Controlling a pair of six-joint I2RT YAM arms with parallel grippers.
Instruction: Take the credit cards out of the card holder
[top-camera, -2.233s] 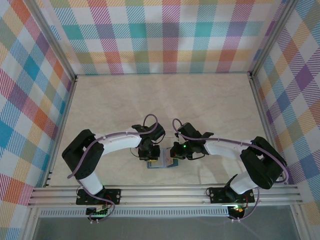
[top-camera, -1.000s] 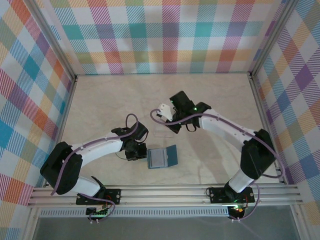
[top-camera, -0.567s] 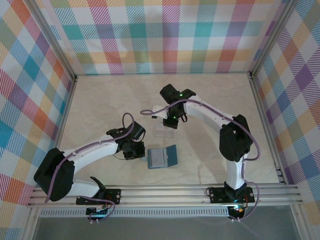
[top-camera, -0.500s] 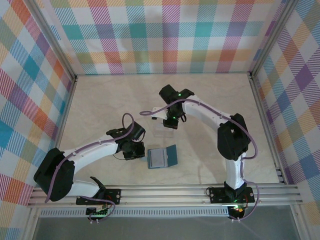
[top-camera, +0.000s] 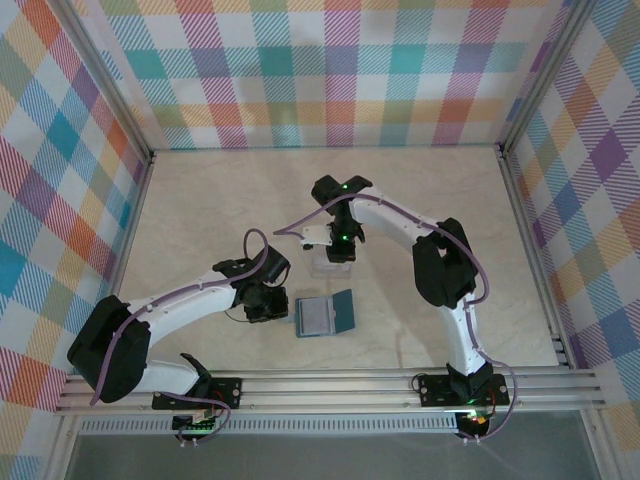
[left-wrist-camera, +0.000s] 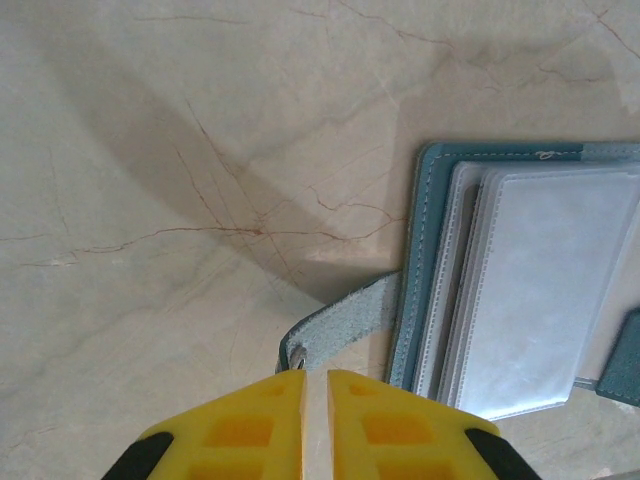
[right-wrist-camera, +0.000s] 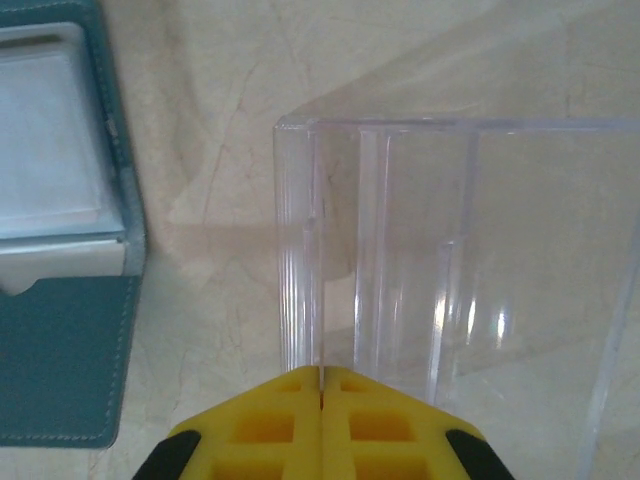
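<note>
The card holder (top-camera: 325, 315) lies open on the table, teal outside with pale clear pockets (left-wrist-camera: 545, 290); it also shows in the right wrist view (right-wrist-camera: 60, 350). Its strap (left-wrist-camera: 345, 320) ends right at my left gripper (left-wrist-camera: 315, 372), which sits just left of the holder (top-camera: 272, 303). That gripper's jaws stand a narrow slit apart with nothing between them. My right gripper (right-wrist-camera: 321, 368) is shut over a clear box (top-camera: 333, 265). A thin pale credit card (right-wrist-camera: 320, 330), seen edge-on, rises from between its fingertips along the box's left wall.
The clear plastic box (right-wrist-camera: 460, 250) stands on the marble table just beyond the card holder. Metal rails (top-camera: 330, 385) run along the near edge, and checked walls enclose the other three sides.
The right arm has swung away from the card holder to the far side and come to the clear box. The left gripper has moved left off the holder to beside the holder's strap.
</note>
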